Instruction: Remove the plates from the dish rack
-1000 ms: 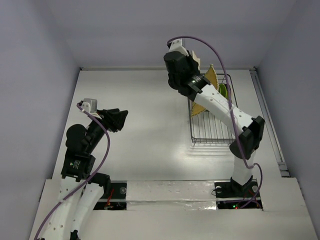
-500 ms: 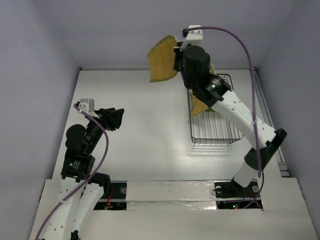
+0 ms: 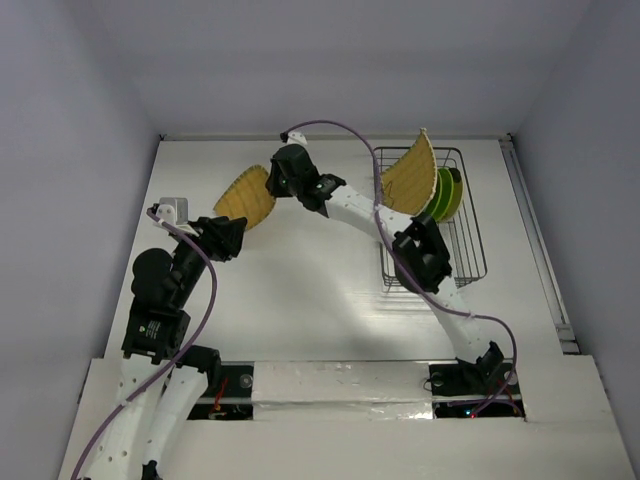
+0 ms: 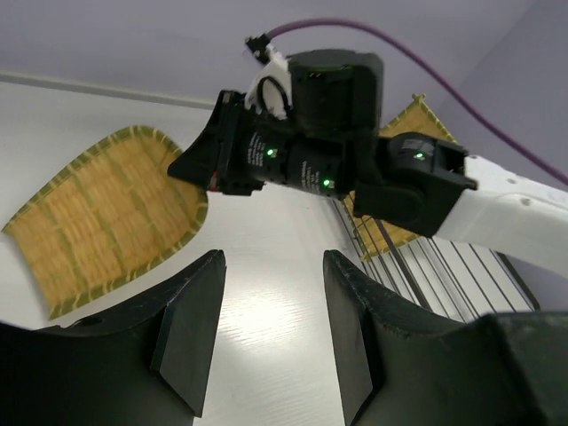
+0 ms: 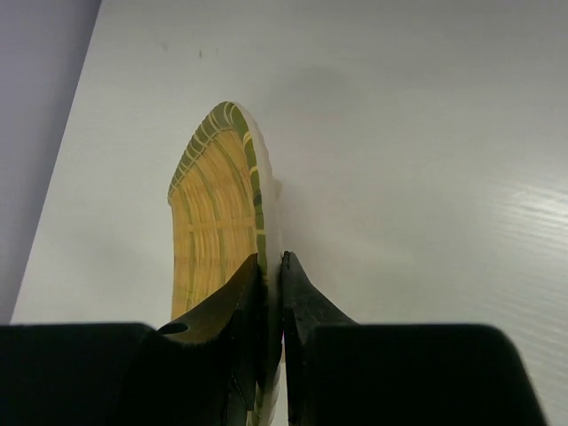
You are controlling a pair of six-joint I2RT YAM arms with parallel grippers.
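Note:
My right gripper (image 3: 272, 185) (image 5: 271, 259) is shut on the rim of a yellow woven-pattern plate (image 3: 245, 197) (image 5: 217, 213) with a green edge. It holds the plate on edge, low over the far left of the table; I cannot tell whether it touches. The left wrist view shows this plate (image 4: 111, 226) at the left, with the right gripper (image 4: 200, 169) on its rim. My left gripper (image 3: 235, 237) (image 4: 271, 262) is open and empty, just in front of the plate. The dark wire dish rack (image 3: 470, 250) (image 4: 435, 266) holds a second yellow plate (image 3: 410, 175) and a lime green plate (image 3: 448, 192), both upright.
The right arm (image 3: 400, 225) stretches across the table from the rack's front left corner to the left half. Its purple cable (image 3: 330, 127) loops above it. Grey walls close in the table at the back and both sides. A rail (image 3: 535, 240) runs along the right edge.
The right arm has lifted the yellow plate out of the rack, swung it left and lowered it to the table's left half. The left arm has hardly moved.

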